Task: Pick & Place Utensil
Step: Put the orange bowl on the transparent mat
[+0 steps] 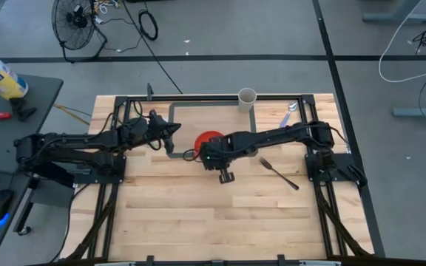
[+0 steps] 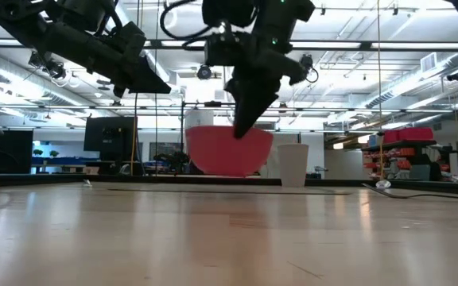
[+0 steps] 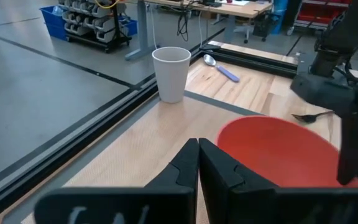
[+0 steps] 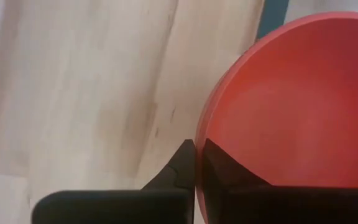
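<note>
The table (image 1: 198, 214) is pale wood planks w/ a dark metal frame round it. Left arm lies flat across the left side, stretched toward the middle. The left gripper (image 1: 173, 137) has its 2 dark pointy fingers pressed together, holding nothing, just beside the red bowl (image 1: 211, 138). The bowl is round, smooth, plastic-looking, near the table's middle. The right arm comes in long from the right side. The right gripper (image 1: 204, 154) is up over the bowl's near rim, fingers pressed together, pinching it. In the right wrist view the tips (image 4: 194, 163) sit right at the rim. Behind the bowl stands a white paper cup (image 1: 247, 98), upright, at the back edge. Right of the bowl lies a black fork (image 1: 279, 173), thin, flat on the wood. A shiny spoon (image 1: 289, 114) w/ a purple handle lies near the back right corner.
</note>
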`<move>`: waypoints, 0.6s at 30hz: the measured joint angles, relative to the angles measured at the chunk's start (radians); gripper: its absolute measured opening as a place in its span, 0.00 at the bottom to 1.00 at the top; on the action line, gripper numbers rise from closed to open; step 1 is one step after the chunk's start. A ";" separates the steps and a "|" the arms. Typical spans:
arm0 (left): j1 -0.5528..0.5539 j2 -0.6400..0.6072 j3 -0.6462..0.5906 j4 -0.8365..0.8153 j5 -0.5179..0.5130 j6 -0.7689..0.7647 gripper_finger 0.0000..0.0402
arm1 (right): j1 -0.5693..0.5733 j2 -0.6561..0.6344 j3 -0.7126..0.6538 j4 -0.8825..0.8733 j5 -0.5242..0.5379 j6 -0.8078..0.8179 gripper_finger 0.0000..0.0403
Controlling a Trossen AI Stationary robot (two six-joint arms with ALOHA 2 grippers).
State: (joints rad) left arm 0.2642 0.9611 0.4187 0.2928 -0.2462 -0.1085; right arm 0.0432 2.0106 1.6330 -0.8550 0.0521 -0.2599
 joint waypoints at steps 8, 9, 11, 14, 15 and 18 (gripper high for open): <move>0.000 0.000 0.000 0.001 0.000 -0.001 0.03 | -0.105 0.000 -0.013 0.072 0.036 -0.037 0.02; 0.000 0.000 0.000 0.002 0.000 -0.003 0.03 | -0.121 0.000 -0.013 0.089 0.035 -0.037 0.02; 0.000 0.000 0.000 0.003 0.000 -0.005 0.03 | -0.161 0.000 -0.012 0.099 0.009 -0.037 0.01; 0.000 0.000 0.000 0.008 0.000 -0.011 0.03 | -0.222 0.000 -0.012 0.109 -0.005 -0.043 0.01; 0.000 0.000 0.000 0.012 0.000 -0.011 0.03 | -0.242 0.000 -0.012 0.116 -0.005 -0.049 0.01; 0.000 0.000 0.000 0.015 0.000 -0.011 0.03 | -0.293 0.000 -0.012 0.135 -0.009 -0.060 0.01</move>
State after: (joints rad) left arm 0.2642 0.9615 0.4187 0.3078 -0.2462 -0.1200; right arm -0.2501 2.0109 1.6214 -0.7201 0.0431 -0.3204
